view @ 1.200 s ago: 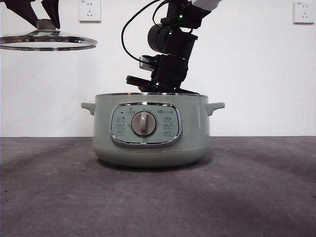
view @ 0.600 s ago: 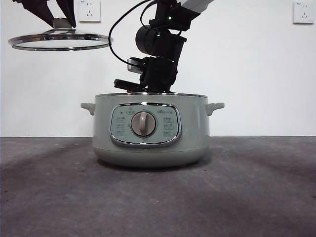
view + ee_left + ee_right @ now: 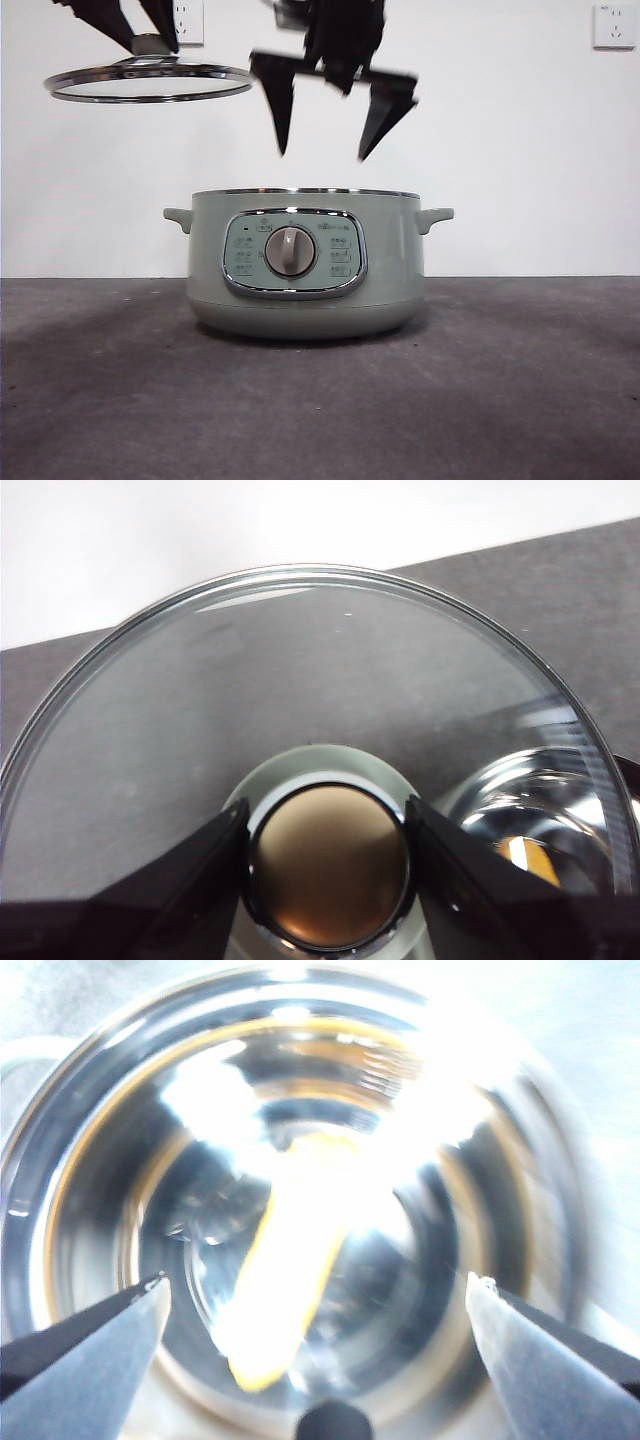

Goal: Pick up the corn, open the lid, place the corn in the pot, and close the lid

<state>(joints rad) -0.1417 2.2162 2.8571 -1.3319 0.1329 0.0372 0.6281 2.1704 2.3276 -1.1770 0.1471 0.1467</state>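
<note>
The sage-green pot (image 3: 305,262) stands open on the grey table. The corn (image 3: 285,1270) lies inside on its shiny steel bottom, seen blurred in the right wrist view; a sliver of it shows through the glass in the left wrist view (image 3: 530,858). My right gripper (image 3: 322,152) hangs open and empty above the pot's mouth; in its own view (image 3: 315,1300) the jaws stand wide apart. My left gripper (image 3: 140,45) is shut on the lid's knob (image 3: 328,865) and holds the glass lid (image 3: 150,82) level, high and left of the pot.
White wall behind with two sockets (image 3: 613,24). The grey table top (image 3: 520,390) spreads around the pot.
My right gripper has risen out of the pot with open jaws, leaving the corn inside. My left gripper has carried the lid rightward toward the pot.
</note>
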